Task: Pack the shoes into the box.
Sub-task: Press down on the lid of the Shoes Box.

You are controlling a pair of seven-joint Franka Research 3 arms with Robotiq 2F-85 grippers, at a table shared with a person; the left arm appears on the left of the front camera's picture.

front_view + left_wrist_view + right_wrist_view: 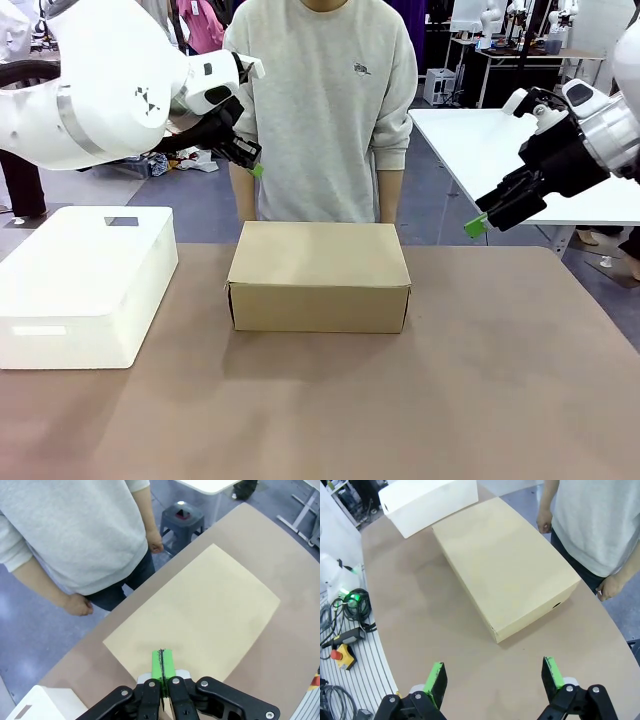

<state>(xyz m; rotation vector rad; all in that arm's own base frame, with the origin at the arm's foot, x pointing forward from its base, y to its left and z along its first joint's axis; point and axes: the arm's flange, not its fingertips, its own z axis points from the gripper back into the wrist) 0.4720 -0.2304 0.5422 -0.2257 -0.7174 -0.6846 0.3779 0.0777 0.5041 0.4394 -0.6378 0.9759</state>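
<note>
My left gripper [256,168] is fully closed, its green pads pressed flat together with nothing between them; it hangs above the far left corner of the box [318,275], close to the person [320,100]. My right gripper [476,226] has its jaws spread wide and empty, raised off the table [480,400] to the right of the box and well apart from it.

The box sits at the middle of the table with its lid down, long side toward me. The shoes cannot be located; whether they lie inside the closed box I cannot tell. A larger white box [85,285] stands to the left, near but not touching the brown one.

Hazards, as I judge them:
- Lid access: closed pads cannot take hold of the flap. A push from them may slide the light box rather than lift the lid.
- Wrong target: the white box is close by; a reach drifting left would address the wrong container.
- Person proximity: the person's hands [77,605] hang just beyond the far edge. A left-arm descent there risks contact.
</note>
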